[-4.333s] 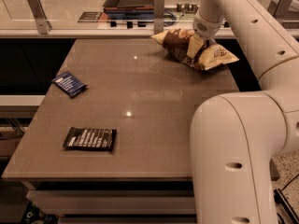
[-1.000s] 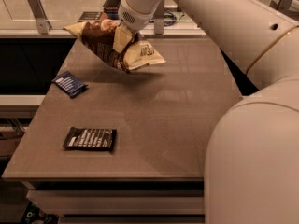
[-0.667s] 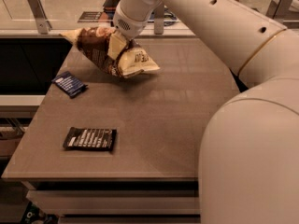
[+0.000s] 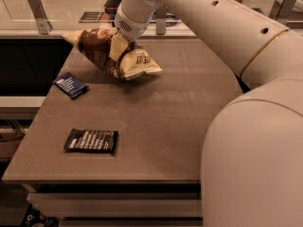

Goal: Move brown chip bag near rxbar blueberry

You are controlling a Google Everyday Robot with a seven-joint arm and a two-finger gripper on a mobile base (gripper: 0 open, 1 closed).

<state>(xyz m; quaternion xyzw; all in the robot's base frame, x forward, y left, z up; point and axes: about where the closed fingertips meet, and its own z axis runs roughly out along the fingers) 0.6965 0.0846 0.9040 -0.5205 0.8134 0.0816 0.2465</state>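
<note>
The brown chip bag [image 4: 102, 53], dark brown with cream-yellow ends, hangs tilted in the air over the far left part of the table. My gripper [image 4: 118, 48] is opening on the bag's middle, with one cream finger [image 4: 117, 45] showing across its front. The rxbar blueberry [image 4: 70, 85], a small dark-blue wrapper, lies flat near the table's left edge, below and to the left of the bag.
A larger black bar wrapper [image 4: 91, 140] with white text lies near the table's front left. My white arm fills the right side of the view. The brown table [image 4: 170, 126] ends at a counter with metal brackets [image 4: 37, 6] behind it.
The gripper has carried the chip bag from the table's far right side leftward across the back, and in the last second lowered it slightly toward the blue bar.
</note>
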